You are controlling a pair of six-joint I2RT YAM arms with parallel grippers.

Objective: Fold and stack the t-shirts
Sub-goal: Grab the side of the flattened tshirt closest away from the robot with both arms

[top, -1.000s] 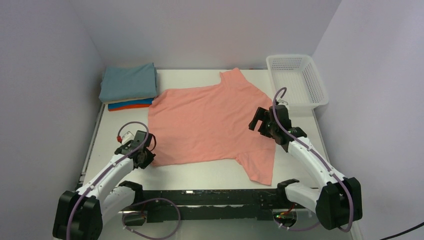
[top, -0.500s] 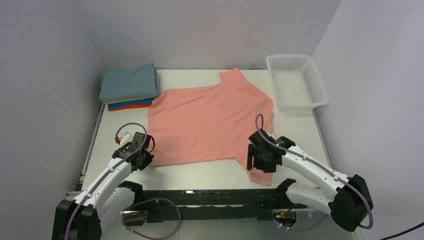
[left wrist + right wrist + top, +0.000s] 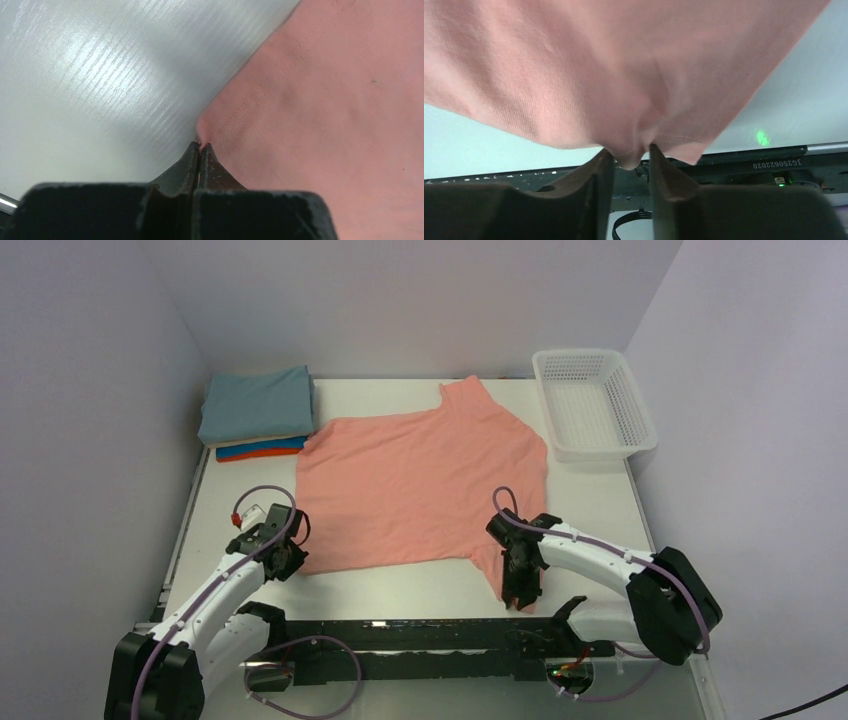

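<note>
Presently the salmon-pink t-shirt (image 3: 420, 485) is lying spread on the table (image 3: 400, 585). The left gripper (image 3: 200, 146) is pinching its near hem corner with jaws together. The right gripper (image 3: 629, 154) is clamping the near sleeve edge. The cloth is judged limp and light, so corners are offering the best hold.

**Clearance on the table top**

Pink shirt (image 3: 420, 480) covers centre of table (image 3: 592, 492). Folded stack (image 3: 257, 412) blocks far-left corner, mesh basket (image 3: 595, 405) far-right. Bare strips: left of shirt, right of shirt, along near edge.
</note>
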